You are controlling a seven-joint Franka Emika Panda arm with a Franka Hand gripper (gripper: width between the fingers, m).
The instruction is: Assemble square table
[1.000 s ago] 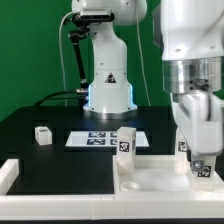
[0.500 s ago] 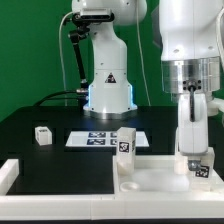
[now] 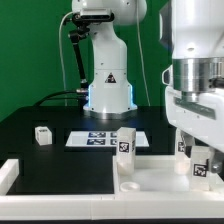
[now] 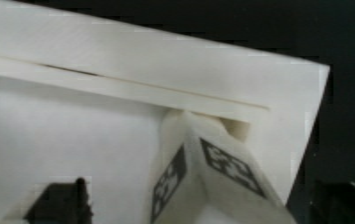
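The square tabletop is a white slab lying at the front of the exterior view. One white tagged leg stands upright at its far left corner. A second tagged leg stands at the near right corner, and my gripper hangs right over it. In the wrist view this leg rises between my dark fingers, with a gap beside it, so the gripper is open around it. The tabletop fills that view. Another small leg lies on the black table at the exterior view's left.
The marker board lies flat behind the tabletop. A white L-shaped rail borders the front left. The robot base stands at the back in front of a green wall.
My wrist has turned over the right leg and moved a little sideways. The fingers that held the leg have spread apart. The leg stays upright in its corner.
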